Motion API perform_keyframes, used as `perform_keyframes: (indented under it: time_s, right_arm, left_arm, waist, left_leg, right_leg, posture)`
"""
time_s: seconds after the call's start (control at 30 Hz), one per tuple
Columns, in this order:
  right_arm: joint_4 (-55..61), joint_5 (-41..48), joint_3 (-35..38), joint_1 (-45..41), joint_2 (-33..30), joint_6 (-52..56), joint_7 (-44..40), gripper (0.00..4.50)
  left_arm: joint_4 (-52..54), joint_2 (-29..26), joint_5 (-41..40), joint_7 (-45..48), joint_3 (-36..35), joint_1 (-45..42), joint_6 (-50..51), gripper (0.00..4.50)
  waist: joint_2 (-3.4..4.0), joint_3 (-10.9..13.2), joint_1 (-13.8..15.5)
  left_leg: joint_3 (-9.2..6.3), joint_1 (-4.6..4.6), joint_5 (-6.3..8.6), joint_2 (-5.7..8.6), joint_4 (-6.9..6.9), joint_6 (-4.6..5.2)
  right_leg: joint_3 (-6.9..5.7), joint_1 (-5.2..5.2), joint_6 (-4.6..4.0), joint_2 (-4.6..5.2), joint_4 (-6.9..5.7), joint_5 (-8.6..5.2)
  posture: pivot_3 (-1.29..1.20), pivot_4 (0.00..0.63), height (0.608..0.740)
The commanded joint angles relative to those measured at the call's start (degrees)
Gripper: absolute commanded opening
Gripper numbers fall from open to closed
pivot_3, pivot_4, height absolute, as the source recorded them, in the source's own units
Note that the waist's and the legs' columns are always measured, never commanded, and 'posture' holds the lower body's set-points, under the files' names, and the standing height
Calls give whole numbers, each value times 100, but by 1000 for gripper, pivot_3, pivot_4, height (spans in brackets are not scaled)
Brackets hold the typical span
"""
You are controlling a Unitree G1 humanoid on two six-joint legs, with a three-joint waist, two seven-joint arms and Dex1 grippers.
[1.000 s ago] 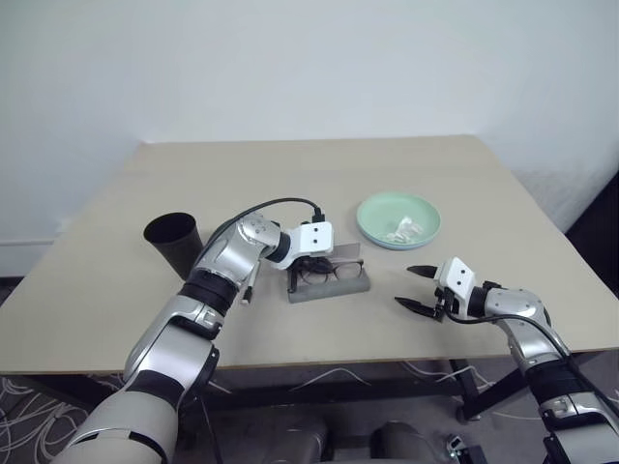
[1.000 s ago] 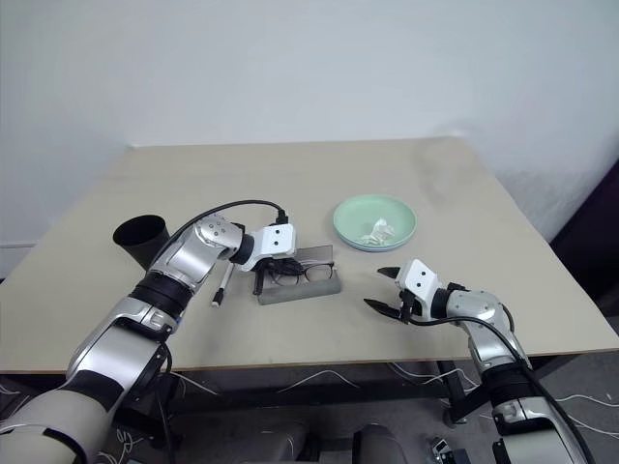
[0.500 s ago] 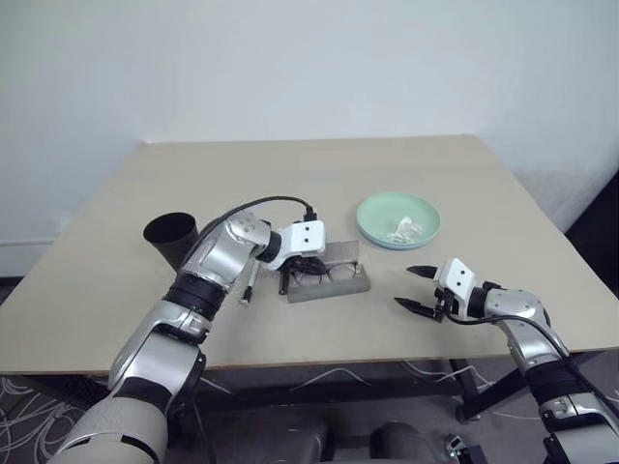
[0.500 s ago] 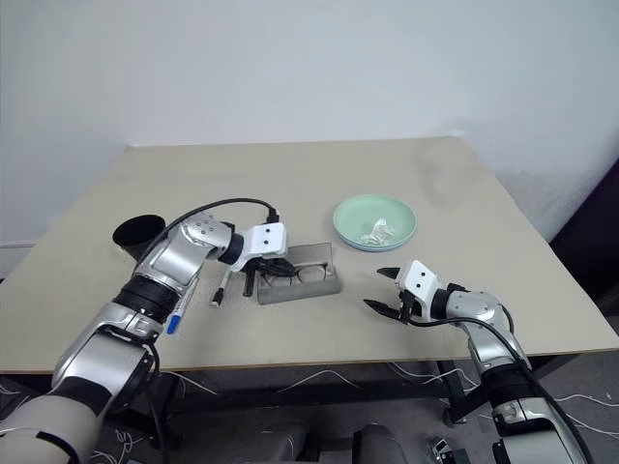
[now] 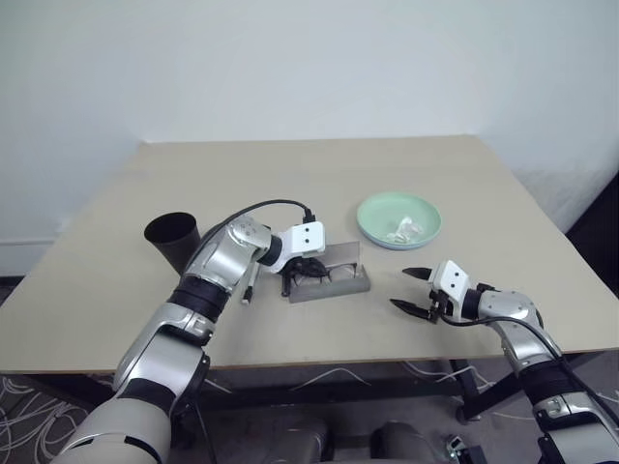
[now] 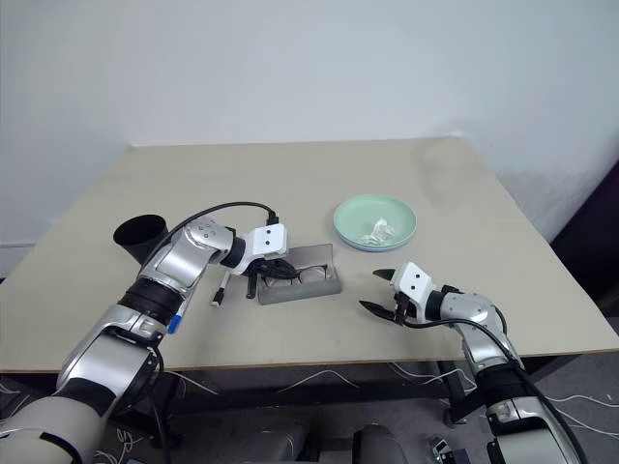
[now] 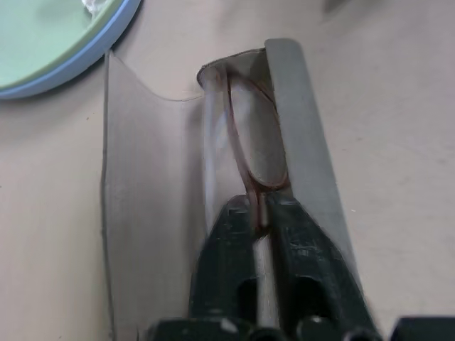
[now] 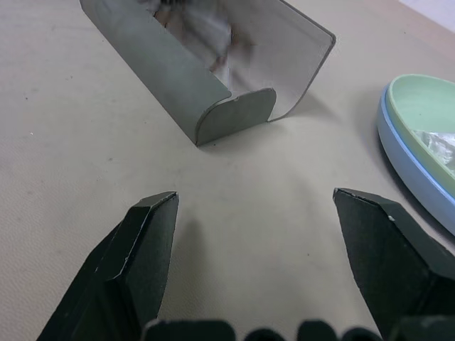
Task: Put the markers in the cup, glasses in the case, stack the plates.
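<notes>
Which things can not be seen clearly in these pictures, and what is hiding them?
- Glasses: left wrist view, near part hidden behind the left claw.
- Whether that claw grips them: unclear.
- Blue plate: mostly covered by the mint plate.
- White bits on it: too small.
- Markers: partly behind the left arm.

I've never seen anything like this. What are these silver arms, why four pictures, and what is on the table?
It is a humanoid robot with two arms, each ending in a two-fingered black gripper. Two pictures come from cameras in its head, looking down over the table; the other two come from cameras on its wrists.

On the table stand a black cup, an open grey case and a mint green plate stacked on a light blue one, and a marker lies beside the case.

The left gripper is down in the case, its fingers around the frame of the glasses. The right gripper hangs open over the table, holding nothing.
</notes>
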State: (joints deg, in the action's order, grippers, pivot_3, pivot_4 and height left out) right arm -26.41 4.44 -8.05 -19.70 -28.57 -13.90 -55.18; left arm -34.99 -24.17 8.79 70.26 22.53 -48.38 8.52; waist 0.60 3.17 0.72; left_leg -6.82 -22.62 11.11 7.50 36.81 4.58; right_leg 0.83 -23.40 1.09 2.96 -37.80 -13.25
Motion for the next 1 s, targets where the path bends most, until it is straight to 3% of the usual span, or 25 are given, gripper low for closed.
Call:
perform_keyframes:
  time_s: [0.03, 0.1, 0.43, 0.53, 0.7, 0.83, 1.0]
  right_arm:
    - [93, 41, 100, -130, -15, -104, 28, 3789]
    - [118, 45, 109, -104, -24, -99, 35, 3789]
    - [137, 43, 127, -56, -46, -101, 61, 3789]
    - [144, 39, 130, -79, -66, -119, 51, 3789]
    - [647, 494, 340, -99, -84, 168, -127, 3789]
    - [1383, 1040, 570, -96, -135, 801, -260, 3789]
    - [1837, 1111, 650, -84, -224, 1080, -231, 3789]
  left_arm:
    - [-283, 101, 81, -248, -53, -380, -401, 1650]
    - [-377, 147, 43, -237, -95, -460, -448, 2370]
    - [-612, 273, -452, -495, -755, -1144, -237, 2370]
    - [-1059, 248, -174, -1015, -735, -1351, -649, 1767]
    - [-1790, 258, 225, -1599, -544, -1470, -1164, 77]
    - [-2316, 324, 376, -1785, -521, -1485, -1285, 31]
    - [-2649, 390, 425, -1624, -520, -1417, -1363, 31]
  waist:
    - [0, 0, 3]
    - [0, 0, 2]
    - [-2, 1, -1]
    - [-2, 0, -1]
    - [-1, 0, -5]
    - [-4, 0, 1]
    - [-14, 0, 11]
  left_leg:
    - [0, 0, 0, 0, 0, 0]
    - [0, -1, 0, 0, 1, 0]
    - [0, -2, 0, 0, 3, 0]
    - [0, 0, 0, 0, 4, 0]
    - [1, -1, 0, 0, 3, 0]
    - [0, -2, 0, 0, 4, 0]
    - [1, -7, 0, 1, 7, 1]
  right_leg:
    - [0, 1, 0, 0, 0, 0]
    - [0, 0, 0, 1, 1, 0]
    - [-3, 1, 1, 1, 0, 1]
    - [-3, 4, 3, 1, 1, 1]
    - [0, 1, 5, -1, -1, 3]
    - [-2, 1, 7, -1, -1, 4]
    - [-8, 2, 12, 2, 4, 6]
  posture:
    - [0, 0, 736]
    - [0, 0, 736]
    - [0, 0, 736]
    - [0, 0, 736]
    - [0, 0, 736]
    - [0, 0, 736]
    - [0, 0, 736]
